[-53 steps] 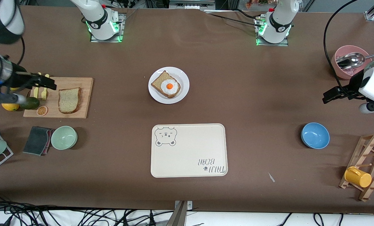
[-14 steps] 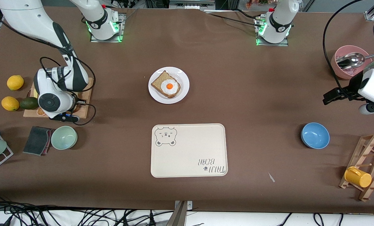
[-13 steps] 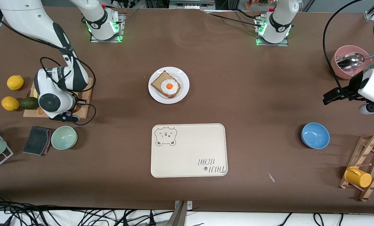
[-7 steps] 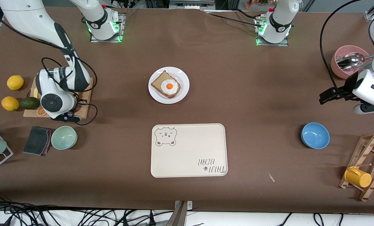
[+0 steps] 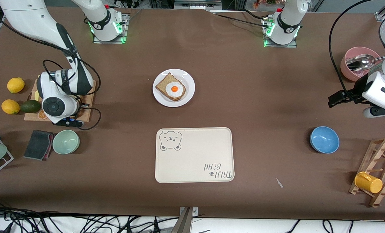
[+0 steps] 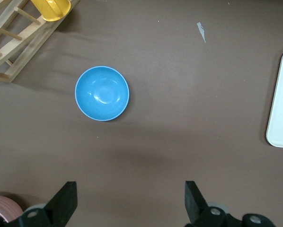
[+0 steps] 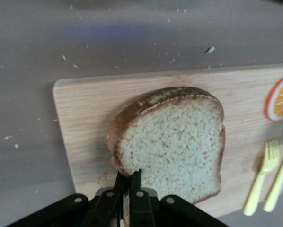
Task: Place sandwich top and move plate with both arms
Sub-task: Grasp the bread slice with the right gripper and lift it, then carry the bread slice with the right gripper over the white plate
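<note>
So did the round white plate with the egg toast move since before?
No. The round white plate sits at the same spot, just as far from the cream bear-print tray as before.

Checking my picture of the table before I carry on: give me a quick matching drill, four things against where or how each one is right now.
Things:
1. sandwich top
2. plate
3. left gripper
4. blue bowl

States:
A. open over bare table, waiting
B. pinched at its edge by the right gripper, over the cutting board
C. carries the egg-topped slice
D. empty, beside the wooden rack

Pairs: 1-B, 2-C, 3-A, 4-D
</note>
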Controlling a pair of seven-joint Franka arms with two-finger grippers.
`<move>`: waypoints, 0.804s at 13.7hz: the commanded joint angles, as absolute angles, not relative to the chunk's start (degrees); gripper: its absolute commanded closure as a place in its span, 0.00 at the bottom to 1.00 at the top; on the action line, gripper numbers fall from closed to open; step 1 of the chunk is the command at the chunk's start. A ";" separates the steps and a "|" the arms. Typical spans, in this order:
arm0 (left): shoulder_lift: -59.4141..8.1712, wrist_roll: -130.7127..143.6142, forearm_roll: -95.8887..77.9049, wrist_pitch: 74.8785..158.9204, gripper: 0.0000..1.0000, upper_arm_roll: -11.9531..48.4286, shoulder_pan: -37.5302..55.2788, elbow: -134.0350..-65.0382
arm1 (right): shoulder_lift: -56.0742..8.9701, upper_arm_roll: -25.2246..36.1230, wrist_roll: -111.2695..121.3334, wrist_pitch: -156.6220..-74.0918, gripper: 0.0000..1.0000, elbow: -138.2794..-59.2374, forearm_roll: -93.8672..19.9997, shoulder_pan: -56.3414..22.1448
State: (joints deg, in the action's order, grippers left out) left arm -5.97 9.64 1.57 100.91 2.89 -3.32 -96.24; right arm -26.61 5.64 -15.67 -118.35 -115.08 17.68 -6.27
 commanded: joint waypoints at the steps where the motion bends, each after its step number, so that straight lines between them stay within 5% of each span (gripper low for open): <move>1: -5.54 9.93 0.97 101.25 0.00 2.64 -3.08 -96.86 | -26.81 5.36 -16.00 -110.76 1.00 -109.70 18.37 -7.99; 11: -5.71 9.93 0.97 101.34 0.00 2.64 -2.99 -96.86 | -26.54 5.18 -17.14 -91.50 1.00 -96.16 7.66 -18.79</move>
